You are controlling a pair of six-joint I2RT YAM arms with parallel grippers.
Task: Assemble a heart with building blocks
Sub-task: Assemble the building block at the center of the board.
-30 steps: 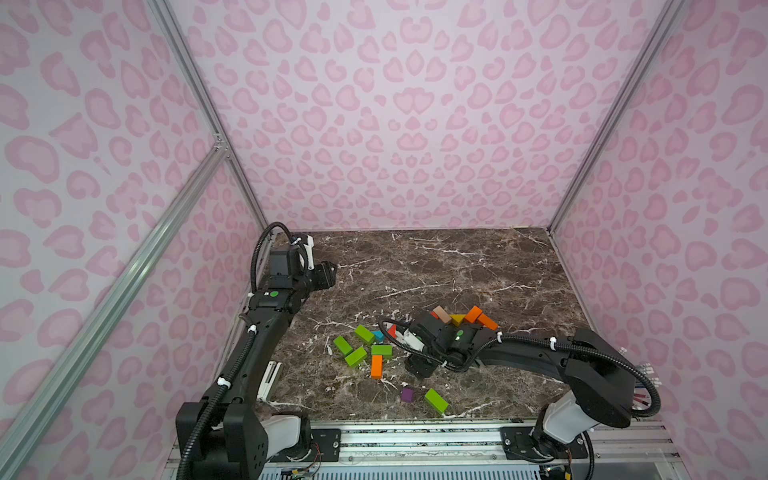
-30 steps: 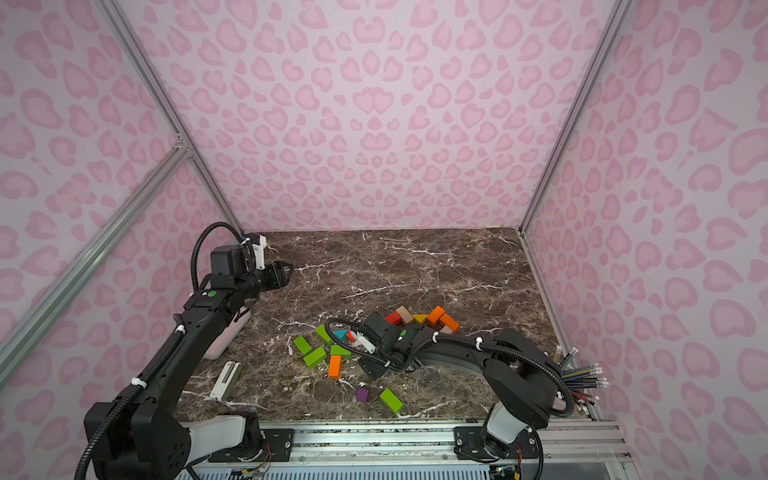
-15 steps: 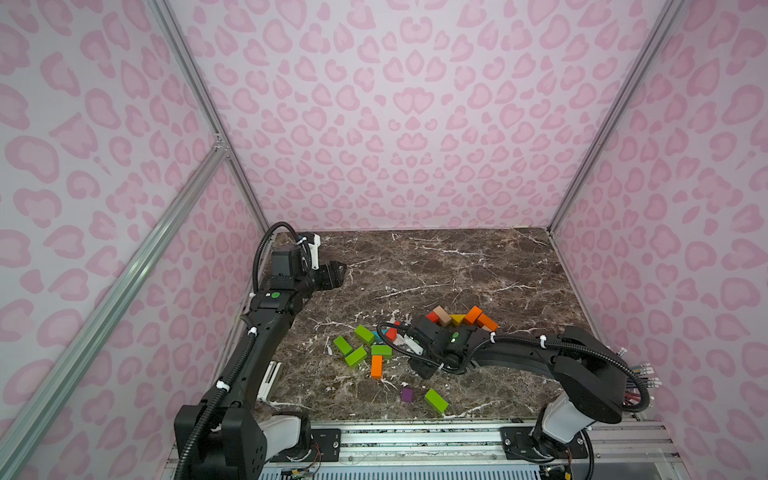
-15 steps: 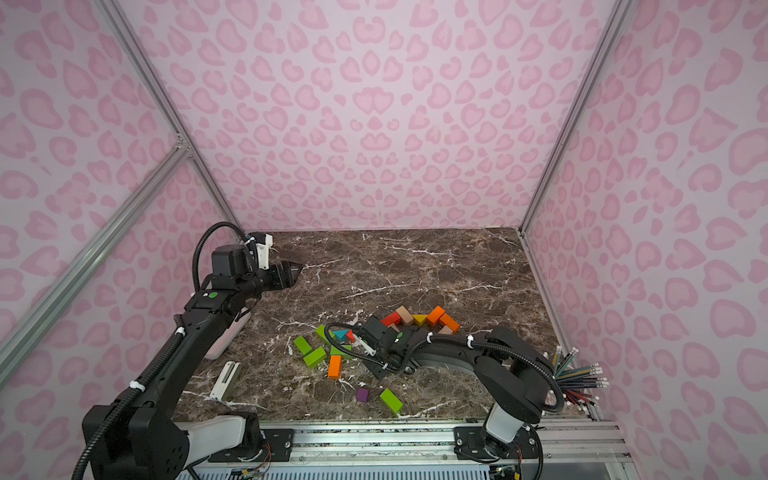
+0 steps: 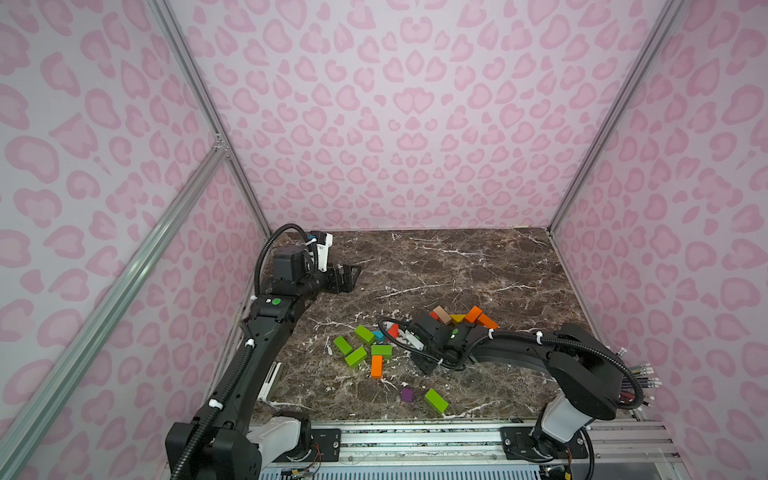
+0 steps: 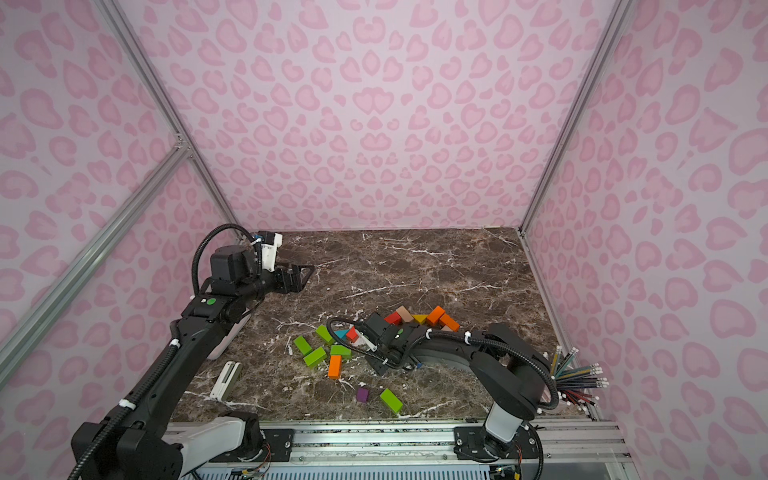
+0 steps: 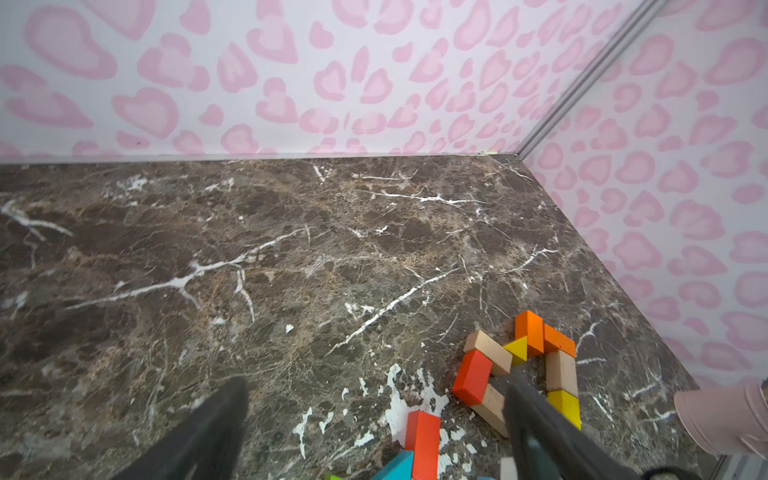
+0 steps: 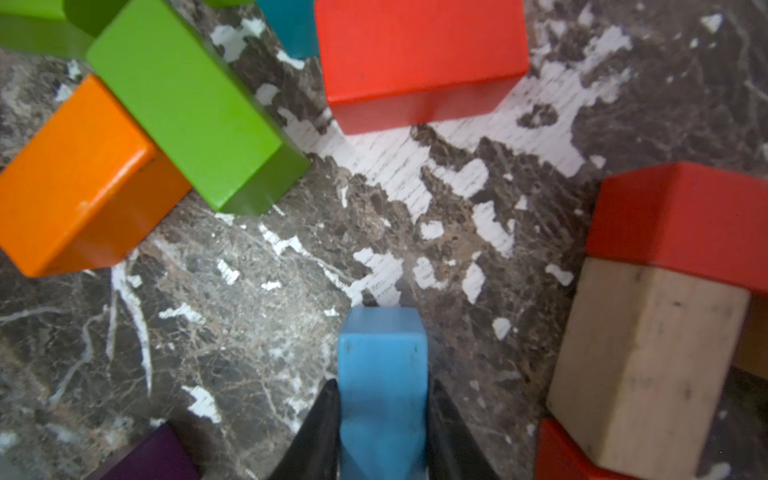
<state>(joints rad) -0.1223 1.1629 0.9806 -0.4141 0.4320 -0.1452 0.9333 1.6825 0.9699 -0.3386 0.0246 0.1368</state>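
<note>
- Chain of red, tan, yellow, orange blocks toward right edge of worktop.
- Loose mid-front: green bricks, orange brick.
- By front edge: purple cube.
- Pinched in right tool: blue block.

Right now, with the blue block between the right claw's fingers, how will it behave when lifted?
The blue block looks like solid painted wood, so probably stiff and light. Its smooth paint might slip slightly in the right claw. Its flat faces suggest no rolling.

Cluster of green wooden bricks left of red, tan and orange wooden blocks on brown marble tabletop, purple wooden cube nearer front edge, just left of lone green wooden brick
</note>
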